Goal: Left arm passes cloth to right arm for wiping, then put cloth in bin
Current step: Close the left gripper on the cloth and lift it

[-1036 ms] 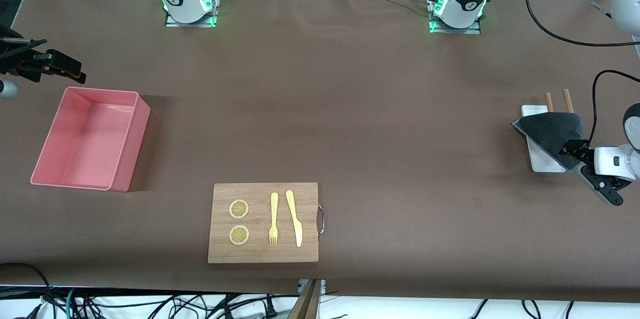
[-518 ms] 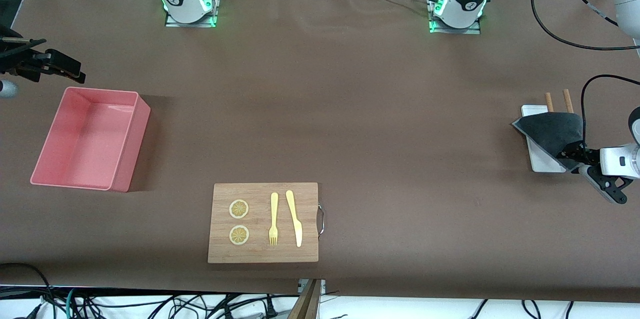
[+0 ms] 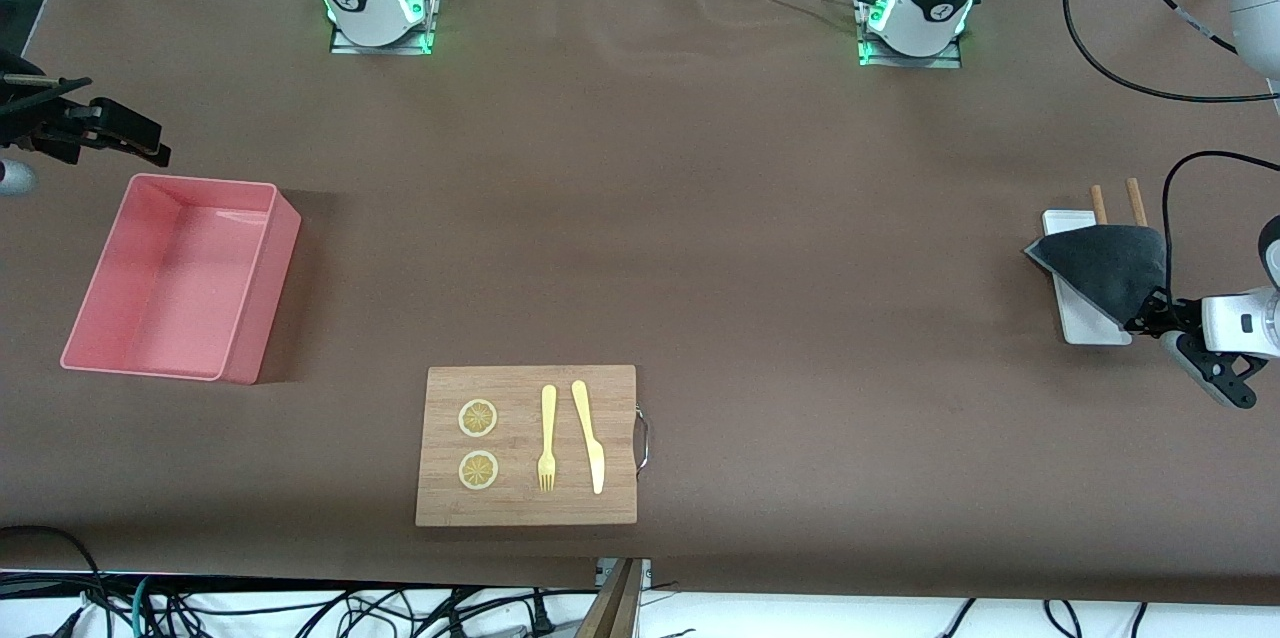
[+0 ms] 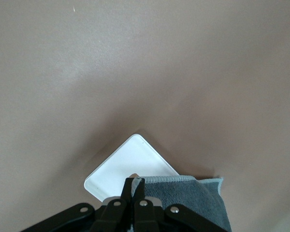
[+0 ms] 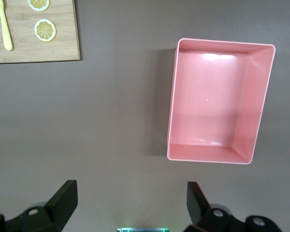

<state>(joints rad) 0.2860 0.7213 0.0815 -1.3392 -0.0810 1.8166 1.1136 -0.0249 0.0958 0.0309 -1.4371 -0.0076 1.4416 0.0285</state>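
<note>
- Now the left hand (image 3: 1150,323) has clenched on the corner of the cloth (image 3: 1100,268): a sec ago it sat higher w/ fingers still around the cloth edge, since then it has slid toward the cloth and its fingertips have come together on the fabric.
- Left wrist view backs this up: the two fingers (image 4: 130,191) meet w/ no gap, cloth trim (image 4: 183,180) right at the tips.
- Cloth itself has barely shifted; it's still draped over the white tray (image 3: 1085,318) at the left arm's end of the bench (image 3: 700,218), grey face up, partly hiding two wooden sticks (image 3: 1117,200).
- Meaning, prob: grasp is made, lift not yet begun. Handover, wiping and drop into the bin are all still to do.
- Left arm pose: wrist pointing nearly straight down, reaching in from the bench edge, hand just over the tray's nearer corner.
- Right hand (image 3: 130,143) waits over the bench beside the bin (image 3: 180,278), released, fingers (image 5: 63,200) spread wide in its wrist view. No change there.
- Bin is empty, at the right arm's end. Wooden board (image 3: 527,445) w/ fork, knife and two lemon slices sits nearer the front camera, untouched.
</note>
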